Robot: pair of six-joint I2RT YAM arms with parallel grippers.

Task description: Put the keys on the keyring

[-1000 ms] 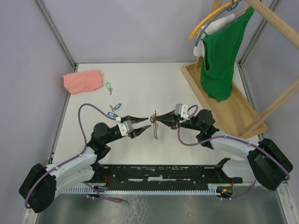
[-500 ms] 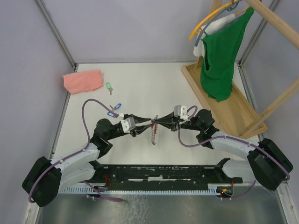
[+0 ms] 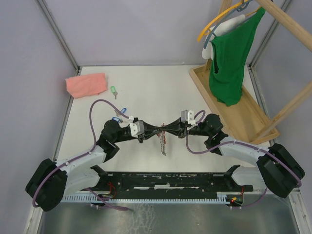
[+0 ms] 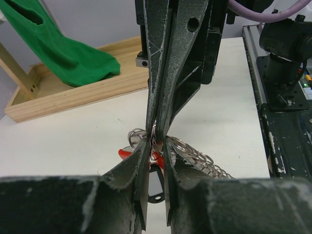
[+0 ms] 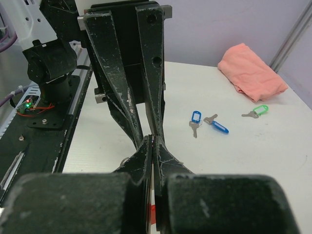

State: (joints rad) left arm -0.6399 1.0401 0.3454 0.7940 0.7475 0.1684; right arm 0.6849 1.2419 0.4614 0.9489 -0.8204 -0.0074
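- Pink cloth: folded, at the far left corner of the table.
- Green key: flat on the table just right of the cloth and apart from it. Not on the ring.
- Two blue keys: lie side by side on the table, nearer the arms than the green key. In the top view the left arm's cable partly covers them. Not on the ring.
- Left gripper: raised over mid-table and pointing right, tip to tip with the other gripper. The jaws are narrow, with a slim gap between the fingers. Wire loops and a bit of red sit in that gap; cannot tell whether they are pinched.
- Keyring: off the table, dangling straight down from where the two tips meet. Its red band and black tag show below the loops in the left wrist view.
- Right gripper: points left with its jaws pressed together and no gap visible, clamped on the top of the keyring.
- Wooden rack: on the right side, with a green garment hanging from a hanger.
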